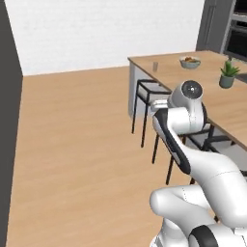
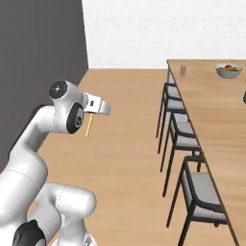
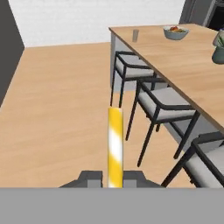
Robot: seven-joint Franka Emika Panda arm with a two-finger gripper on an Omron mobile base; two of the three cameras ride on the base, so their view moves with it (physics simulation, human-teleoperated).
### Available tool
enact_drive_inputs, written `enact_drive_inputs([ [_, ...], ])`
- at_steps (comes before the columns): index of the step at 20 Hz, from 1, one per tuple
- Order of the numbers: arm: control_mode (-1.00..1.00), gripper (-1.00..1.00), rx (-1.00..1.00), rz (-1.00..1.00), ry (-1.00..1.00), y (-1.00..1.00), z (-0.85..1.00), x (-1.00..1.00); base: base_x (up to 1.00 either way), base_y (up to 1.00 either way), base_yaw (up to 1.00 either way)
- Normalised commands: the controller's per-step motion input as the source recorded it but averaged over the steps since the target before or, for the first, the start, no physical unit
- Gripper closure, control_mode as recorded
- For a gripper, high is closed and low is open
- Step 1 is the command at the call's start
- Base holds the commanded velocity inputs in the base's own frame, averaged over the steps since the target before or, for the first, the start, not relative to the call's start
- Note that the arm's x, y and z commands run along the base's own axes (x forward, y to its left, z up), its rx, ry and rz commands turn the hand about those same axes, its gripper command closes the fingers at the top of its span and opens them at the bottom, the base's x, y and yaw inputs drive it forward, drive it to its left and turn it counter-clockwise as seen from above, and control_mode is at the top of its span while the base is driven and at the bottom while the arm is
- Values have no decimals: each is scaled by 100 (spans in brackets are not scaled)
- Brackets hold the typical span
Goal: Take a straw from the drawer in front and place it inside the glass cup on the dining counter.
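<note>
A thin yellow-and-white straw (image 3: 115, 144) hangs between my dark fingertips, and my gripper (image 3: 114, 179) is shut on its upper end. From the right base view the straw (image 2: 89, 126) hangs slanted below the gripper (image 2: 92, 113), over open wood floor. The glass cup (image 1: 155, 65) (image 2: 183, 70) (image 3: 135, 35) stands upright near the far left corner of the dining counter (image 1: 212, 101) (image 2: 216, 115) (image 3: 179, 61), well ahead of the gripper and to its right. The drawer is out of view.
A fruit bowl (image 1: 190, 61) (image 3: 176, 32) and a potted plant (image 1: 227, 75) sit on the counter to the right of the cup. Dark-legged stools (image 2: 175, 103) (image 3: 131, 65) line the counter's near side. A dark wall (image 1: 9, 120) bounds the left.
</note>
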Motion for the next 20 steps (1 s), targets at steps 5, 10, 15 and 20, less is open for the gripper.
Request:
enact_drive_inputs([
  [5,100,100,0,0,0,0,0,0,92,73,-57],
  [10,100,100,0,0,0,0,0,0,86,81,-57],
  [15,100,100,0,0,0,0,0,0,77,88,-56],
  [20,100,100,0,0,0,0,0,0,72,97,-55],
])
